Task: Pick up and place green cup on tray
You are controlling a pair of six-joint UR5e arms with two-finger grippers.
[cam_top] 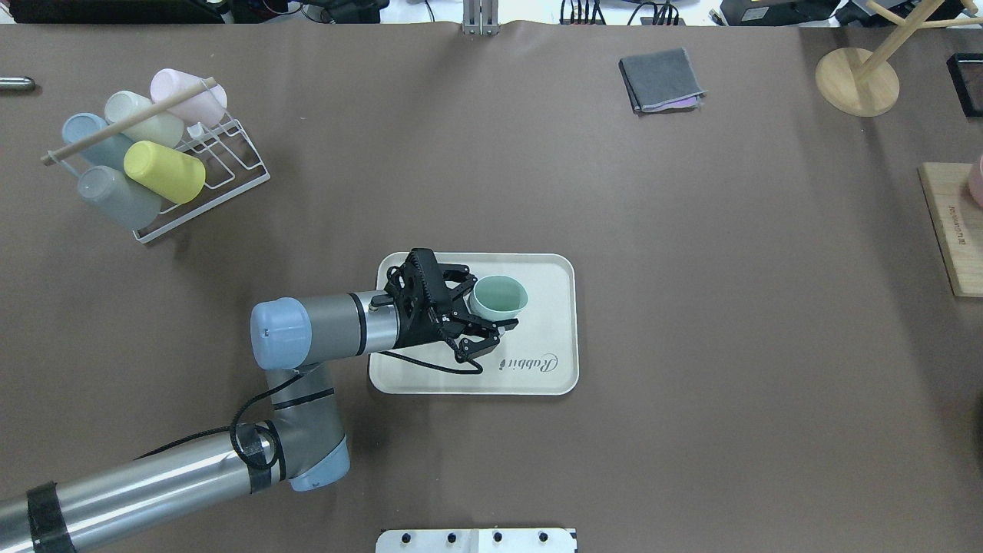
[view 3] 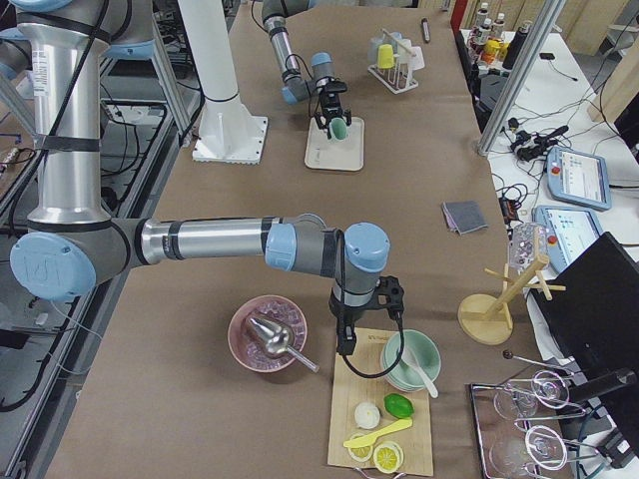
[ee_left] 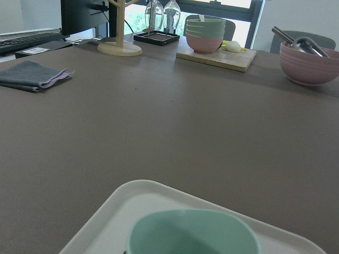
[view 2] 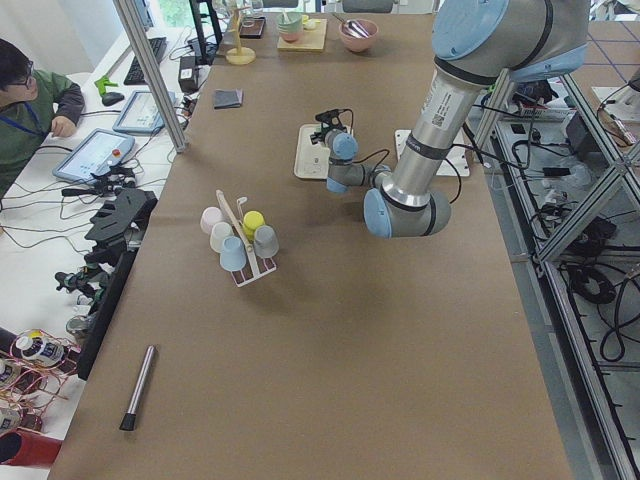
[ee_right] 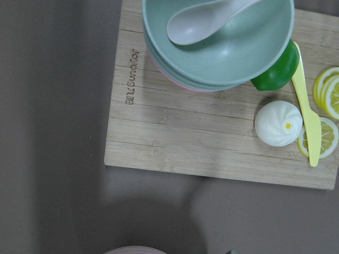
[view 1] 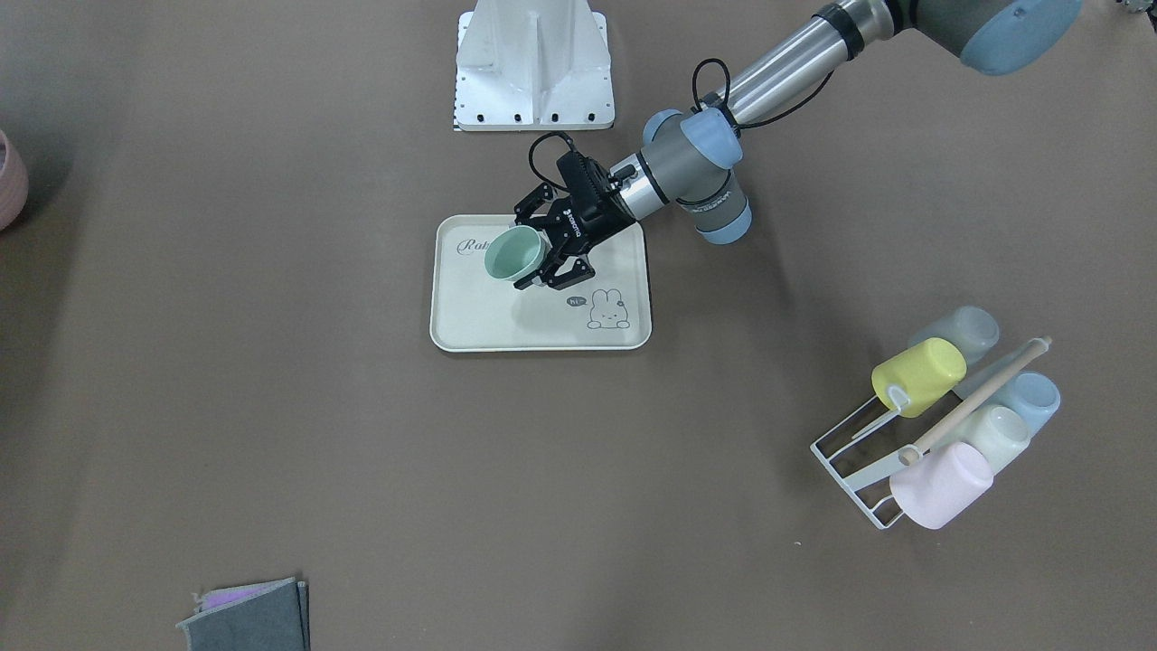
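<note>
The green cup [cam_top: 499,298] stands upright with its mouth up, over the cream tray [cam_top: 554,338]. My left gripper [cam_top: 488,301] is shut on the green cup, one finger on each side of its wall. In the front view the cup [view 1: 512,253] sits over the tray's [view 1: 506,327] upper left part, by the "Rabbit" script. I cannot tell whether the cup's base touches the tray. The left wrist view shows the cup's rim [ee_left: 193,233] above the tray's edge [ee_left: 132,203]. My right gripper [view 3: 345,347] hangs over a wooden board far away; it is open.
A white wire rack [cam_top: 223,165] with several pastel cups, one of them yellow [cam_top: 164,172], stands at the far left. A folded grey cloth [cam_top: 660,81] and a wooden stand [cam_top: 856,81] lie at the far right. The board [ee_right: 169,137] carries stacked bowls [ee_right: 222,47], a bun and lemon slices.
</note>
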